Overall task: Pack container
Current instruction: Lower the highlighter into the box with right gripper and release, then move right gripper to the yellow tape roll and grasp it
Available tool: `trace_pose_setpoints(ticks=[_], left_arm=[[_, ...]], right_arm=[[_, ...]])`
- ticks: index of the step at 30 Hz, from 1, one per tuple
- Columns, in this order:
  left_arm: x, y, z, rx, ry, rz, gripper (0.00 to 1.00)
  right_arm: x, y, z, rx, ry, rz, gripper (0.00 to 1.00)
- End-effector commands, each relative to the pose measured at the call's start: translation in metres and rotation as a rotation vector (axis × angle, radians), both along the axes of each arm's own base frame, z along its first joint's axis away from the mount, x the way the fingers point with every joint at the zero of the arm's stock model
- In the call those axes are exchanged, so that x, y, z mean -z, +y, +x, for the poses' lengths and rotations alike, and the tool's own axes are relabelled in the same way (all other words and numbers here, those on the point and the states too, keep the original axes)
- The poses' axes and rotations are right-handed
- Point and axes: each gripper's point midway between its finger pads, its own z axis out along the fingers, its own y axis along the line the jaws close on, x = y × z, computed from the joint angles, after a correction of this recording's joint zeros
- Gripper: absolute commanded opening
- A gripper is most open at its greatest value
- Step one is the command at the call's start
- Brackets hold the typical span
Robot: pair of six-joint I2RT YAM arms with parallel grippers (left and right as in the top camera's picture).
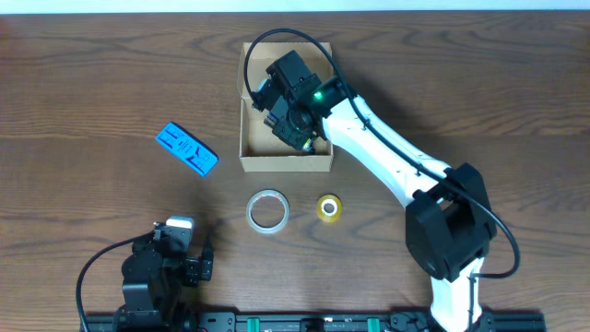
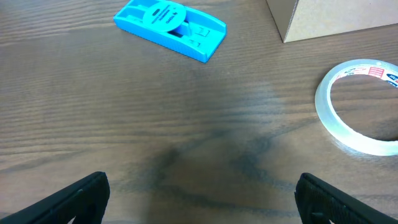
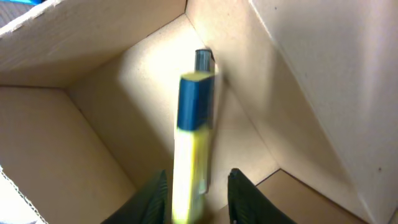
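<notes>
Left tool (image 2: 200, 182) at near-left of tabletop (image 1: 92, 74), fingers spread wide, nothing between them. Blue plastic case (image 1: 186, 148) lies flat beyond it, well left of the box (image 1: 245, 111). Box sits far-centre, top open. Right tool (image 3: 199, 202) is above it, a yellow pen (image 3: 189, 149) with blue cap between the fingers, pointing to a corner. Pen is blurred; can't tell whether it's pinched or loose. Clear tape roll (image 1: 267, 210) and small yellow tape roll (image 1: 329, 207) lie just in front of the box, apart.
</notes>
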Motion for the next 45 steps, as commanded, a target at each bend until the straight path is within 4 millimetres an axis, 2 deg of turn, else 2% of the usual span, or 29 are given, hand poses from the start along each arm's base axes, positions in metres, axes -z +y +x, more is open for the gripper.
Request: trace_pose_setpoints(ticks=[1,5,7,10,13,16,19,24,27,34,38,45], left_arm=[[0.004,0.001,-0.002,0.004,0.011,0.014,0.95],[0.004,0.001,-0.001,0.004,0.010,0.015,0.95],[0.004,0.001,-0.002,0.004,0.011,0.014,0.95],[0.004,0.001,-0.002,0.004,0.011,0.014,0.95],[0.004,0.001,-0.001,0.004,0.010,0.014,0.95],[0.004,0.001,-0.001,0.004,0.010,0.015,0.95],[0.004,0.001,-0.001,0.004,0.010,0.015,0.95],[0.004,0.001,-0.002,0.004,0.011,0.014,0.95],[0.004,0.001,-0.002,0.004,0.011,0.014,0.95],[0.004,0.001,-0.002,0.004,0.011,0.014,0.95],[0.004,0.001,-0.001,0.004,0.010,0.015,0.95],[0.004,0.001,-0.002,0.004,0.011,0.014,0.95]], right_arm=[[-0.008,0.005,0.007,-0.008,-0.029,0.013,0.34],[-0.014,0.008,0.014,-0.004,-0.063,0.031,0.36],[-0.027,0.012,0.019,0.003,-0.090,0.056,0.38],[-0.072,0.013,0.020,0.044,-0.127,0.111,0.48],[-0.105,0.001,0.006,0.091,-0.117,0.133,0.62],[-0.123,-0.021,-0.012,0.156,-0.075,0.132,0.64],[-0.127,-0.051,-0.028,0.260,-0.035,0.099,0.65],[-0.112,-0.093,-0.058,0.366,0.021,0.069,0.66],[-0.098,-0.110,-0.078,0.417,0.040,0.067,0.66],[-0.050,-0.143,-0.127,0.595,0.129,0.075,0.73],[-0.019,-0.150,-0.146,0.716,0.206,0.068,0.75],[0.022,-0.149,-0.155,0.863,0.262,0.124,0.74]])
